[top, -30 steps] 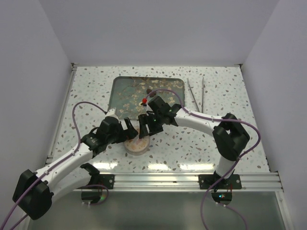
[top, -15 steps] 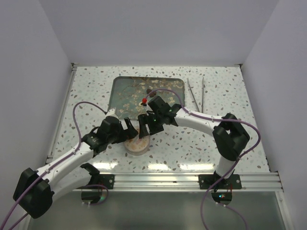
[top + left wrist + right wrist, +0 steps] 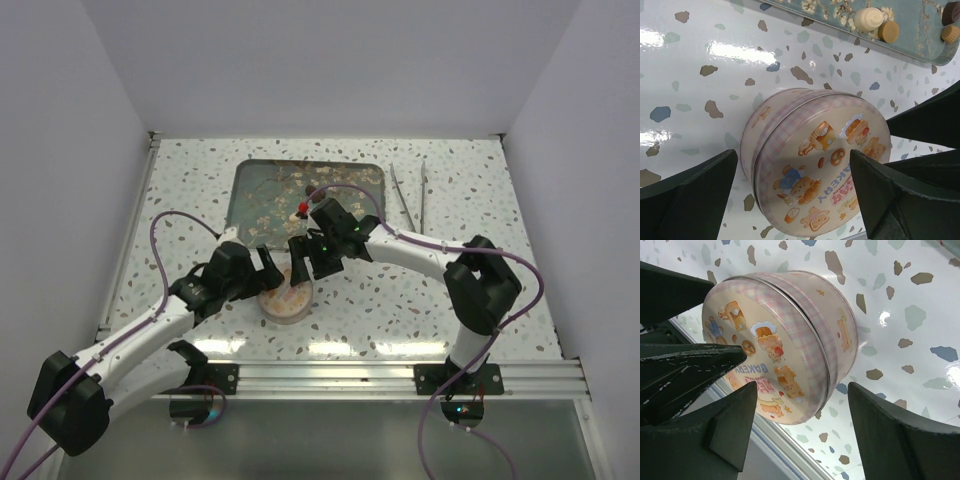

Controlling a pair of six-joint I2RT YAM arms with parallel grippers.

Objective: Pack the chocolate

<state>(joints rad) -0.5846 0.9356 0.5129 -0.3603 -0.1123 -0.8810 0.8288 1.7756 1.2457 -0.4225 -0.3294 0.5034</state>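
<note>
A round pink tin [image 3: 287, 298] with bear and bakery pictures stands shut with its lid on, near the table's front. It fills the left wrist view [image 3: 817, 160] and the right wrist view [image 3: 782, 345]. My left gripper [image 3: 268, 273] is open, its jaws either side of the tin [image 3: 794, 162] without touching it. My right gripper [image 3: 300, 266] is open too and straddles the tin's other side [image 3: 802, 390]. Chocolate pieces lie on the blossom-patterned tray [image 3: 910, 37]: a cream-white one [image 3: 867, 18], tan ones [image 3: 888, 31] and a dark one [image 3: 950, 13].
The teal blossom tray [image 3: 345, 175] lies behind the tin. Two metal tweezers [image 3: 410, 195] lie at the back right. The table's metal front rail [image 3: 400, 378] runs just in front of the tin. The left gripper's fingers [image 3: 675, 290] crowd the right wrist view.
Almost nothing differs. Both grippers stay open over the tin; the left wrist has crept slightly to the left.
</note>
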